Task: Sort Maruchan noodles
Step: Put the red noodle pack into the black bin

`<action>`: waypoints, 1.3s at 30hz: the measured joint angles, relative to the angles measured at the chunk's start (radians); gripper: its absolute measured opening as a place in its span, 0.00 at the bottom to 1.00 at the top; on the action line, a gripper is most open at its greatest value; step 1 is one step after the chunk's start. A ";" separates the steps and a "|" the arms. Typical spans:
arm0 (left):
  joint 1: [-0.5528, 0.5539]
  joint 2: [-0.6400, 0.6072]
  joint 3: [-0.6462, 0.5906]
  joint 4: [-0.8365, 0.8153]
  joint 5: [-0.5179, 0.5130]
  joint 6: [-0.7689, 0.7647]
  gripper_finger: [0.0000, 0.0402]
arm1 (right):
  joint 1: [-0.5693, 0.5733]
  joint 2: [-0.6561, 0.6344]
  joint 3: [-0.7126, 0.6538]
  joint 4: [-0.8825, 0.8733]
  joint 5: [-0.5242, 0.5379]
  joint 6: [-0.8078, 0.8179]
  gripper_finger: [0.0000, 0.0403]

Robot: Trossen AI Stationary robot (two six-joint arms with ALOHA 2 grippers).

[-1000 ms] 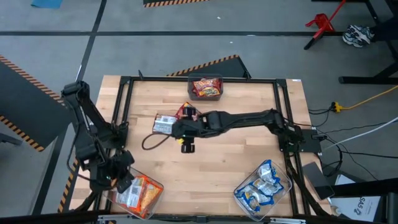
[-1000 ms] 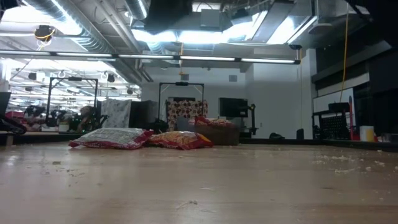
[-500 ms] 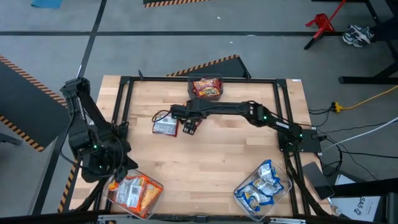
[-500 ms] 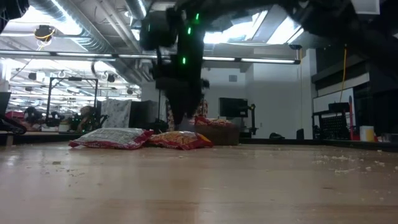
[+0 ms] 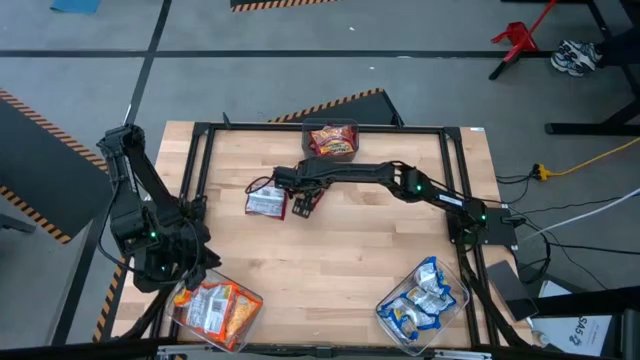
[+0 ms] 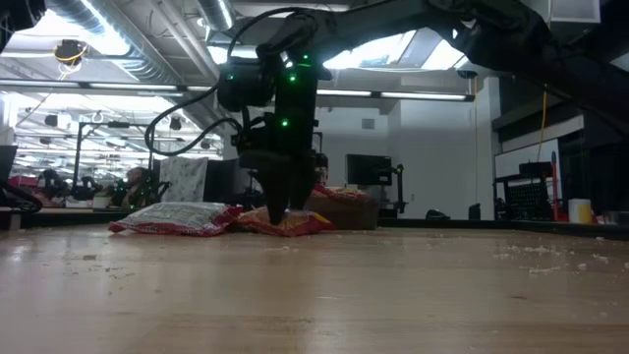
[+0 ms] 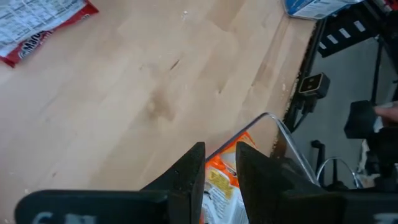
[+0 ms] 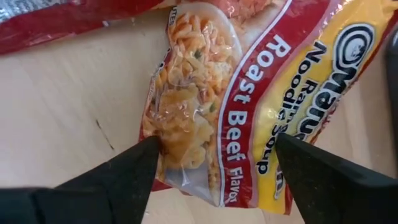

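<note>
Noodles are what this job is about, and most packets already sit in three clear bins at the table's edges — a red bin [image 5: 331,142] at the far side, an orange bin [image 5: 218,310] at the near left corner, a blue bin [image 5: 424,297] at the near right corner. That looks like sorting by colour. Two packets are not yet put away and lie side by side near the middle of the far half: a silver-backed packet [image 5: 265,203] lying label-down, and a red beef packet [image 8: 249,99] right next to it. The right gripper [image 5: 303,203] reaches all the way across and points straight down at the beef packet. Its fingers [image 8: 118,177] are spread wide, one on each side of the packet's end, so they can pinch it. From table height the tips look to be down at the packet, but I see no squeeze yet. My guess is this one goes to the red bin, which is close by. The left gripper [image 7: 219,177] waits over the orange bin, jaws nearly closed with a thin gap and holding nothing — out of the way of the long reach.
</note>
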 joint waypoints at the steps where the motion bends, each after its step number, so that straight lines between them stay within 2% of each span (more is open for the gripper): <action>1: 0.000 0.000 0.000 -0.006 0.000 0.000 0.21 | 0.000 0.000 0.000 0.000 0.004 0.004 0.75; 4: 0.000 0.000 0.000 -0.019 0.001 0.000 0.21 | 0.002 0.000 0.000 -0.007 0.006 0.022 0.62; 11: 0.000 0.000 0.000 -0.027 0.001 0.000 0.21 | 0.004 -0.008 0.003 -0.027 -0.010 0.034 0.26; 18: 0.000 0.000 0.000 -0.042 0.001 0.001 0.21 | 0.002 -0.047 -0.002 -0.064 -0.054 0.034 0.03; 21: 0.000 0.000 0.000 -0.047 0.000 0.002 0.21 | 0.002 -0.080 -0.003 -0.064 -0.109 0.033 0.02; 27: 0.000 0.000 0.000 -0.081 0.001 0.002 0.21 | 0.001 -0.175 -0.002 -0.076 -0.136 0.033 0.01; 33: 0.000 0.000 0.000 -0.096 0.000 0.002 0.21 | -0.031 -0.276 -0.002 -0.080 -0.046 0.052 0.01; 39: 0.000 0.000 0.000 -0.109 0.000 0.001 0.21 | -0.137 -0.302 0.000 -0.071 0.038 0.211 0.01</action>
